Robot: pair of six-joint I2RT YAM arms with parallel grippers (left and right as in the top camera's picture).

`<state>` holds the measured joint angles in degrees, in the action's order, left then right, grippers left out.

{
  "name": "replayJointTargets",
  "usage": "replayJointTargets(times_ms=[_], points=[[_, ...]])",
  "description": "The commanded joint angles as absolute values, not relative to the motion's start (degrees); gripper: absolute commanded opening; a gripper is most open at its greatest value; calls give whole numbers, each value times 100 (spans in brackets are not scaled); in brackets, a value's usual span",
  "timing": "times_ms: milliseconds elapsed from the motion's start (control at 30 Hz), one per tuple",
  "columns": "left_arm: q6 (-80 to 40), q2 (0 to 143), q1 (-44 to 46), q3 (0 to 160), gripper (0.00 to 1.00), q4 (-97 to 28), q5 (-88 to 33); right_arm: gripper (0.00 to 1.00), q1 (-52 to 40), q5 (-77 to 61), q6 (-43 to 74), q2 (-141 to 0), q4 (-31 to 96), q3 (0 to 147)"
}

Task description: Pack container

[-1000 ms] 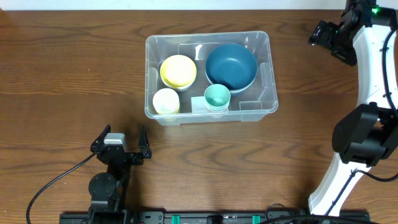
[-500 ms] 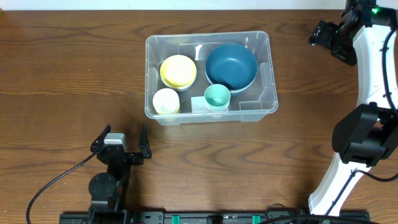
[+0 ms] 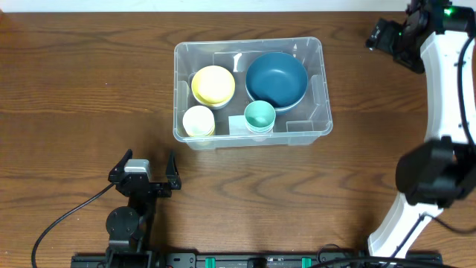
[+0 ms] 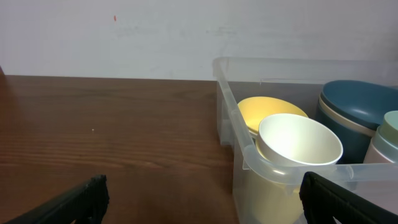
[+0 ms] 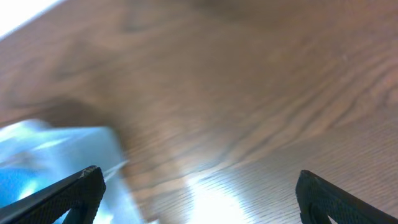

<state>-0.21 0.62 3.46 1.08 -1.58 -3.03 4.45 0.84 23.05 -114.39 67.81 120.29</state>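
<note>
The clear plastic container [image 3: 316, 52] sits at the table's middle back. Inside it are a dark blue bowl [image 3: 277, 79], a yellow bowl [image 3: 213, 84], a cream cup [image 3: 198, 120] and a teal cup [image 3: 259, 115]. My left gripper [image 3: 145, 165] is open and empty near the front edge, left of the container. In the left wrist view the container's wall [image 4: 227, 118], the cream cup [image 4: 298, 142], the yellow bowl [image 4: 264, 111] and the blue bowl [image 4: 357, 109] show. My right gripper [image 3: 387, 37] is open and empty at the far right back. Its wrist view is blurred, with the container [image 5: 56, 162] at left.
The brown wooden table [image 3: 89, 89] stretches around the container. A white wall [image 4: 124, 31] runs behind the table's back edge. A black cable [image 3: 67, 216] trails from the left gripper at the front.
My right gripper has shifted slightly up and left at the far right back; its view is motion-blurred. The left arm and the container's contents have not moved.
</note>
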Motion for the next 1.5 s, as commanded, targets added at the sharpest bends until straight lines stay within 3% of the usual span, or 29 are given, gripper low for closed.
replayJointTargets(times_ms=[0, 467, 700, 933, 1267, 1467], points=[[-91, 23, 318, 23, 98, -379, -303, 99, -8, 60, 2373, -10455, 6772, 12099], [-91, 23, 318, 23, 98, -379, -303, 99, -1310, 836, 1903, -8643, 6772, 11959], [-91, 23, 318, 23, 98, -379, -303, 99, -1382, 1347, 1813, -7417, 6333, 10530], [-91, 23, 318, 23, 98, -379, -303, 99, -1162, 1096, 1813, -5422, 4119, 7717], [-91, 23, 318, 23, 98, -379, -303, 99, -620, -333, 1389, -3048, 1111, 4377], [-91, 23, 318, 23, 98, -379, -303, 99, -593, -521, 838, -2010, 412, 3076]])
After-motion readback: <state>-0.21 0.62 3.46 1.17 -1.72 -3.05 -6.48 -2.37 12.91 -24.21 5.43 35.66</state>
